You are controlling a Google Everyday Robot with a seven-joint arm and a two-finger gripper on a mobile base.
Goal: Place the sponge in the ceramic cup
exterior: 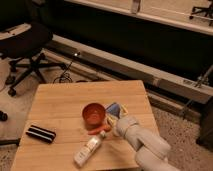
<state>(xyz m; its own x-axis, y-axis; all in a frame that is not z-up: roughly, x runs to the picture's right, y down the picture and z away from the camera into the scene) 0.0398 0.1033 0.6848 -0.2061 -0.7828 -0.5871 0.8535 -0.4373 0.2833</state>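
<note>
Where the hand (118, 119) is hanging: at the tip of the arm (145, 144), which is reaching in from the lower right, over the right middle of the table (60, 102) and just right of the bowl (93, 114).
Hand state: clenched. The sponge (113, 108) is showing right at its tip, tilted up off the wood, so I am judging it as being gripped rather than lying loose.
Sponge: the blue face is turning toward the camera, paler edge to the right. It is sitting just beyond the hand, close to the bowl's right rim, and is not resting inside anything visible.
Why held so: as I am reading it, an edge pinch is leaving most of the pad free to go down into a narrow mouth.
Ceramic cup (110, 121): a small white shape is peeking out just below the sponge, against the hand's outline. It is probably the cup, but the hand is covering most of it and I cannot tell where its rim is.
Sponge to cup: close, seemingly just above it and not seated in it.
Crowding: the bowl is pressing in beside the white shape, so a sideways drift is risking a drop into the wrong vessel.
Farther out: an orange stick (97, 130) is lying just in front of the bowl, and a pale bottle (90, 149) is lying on its side nearer the camera. A black striped block (41, 133) is sitting well apart at the left.
</note>
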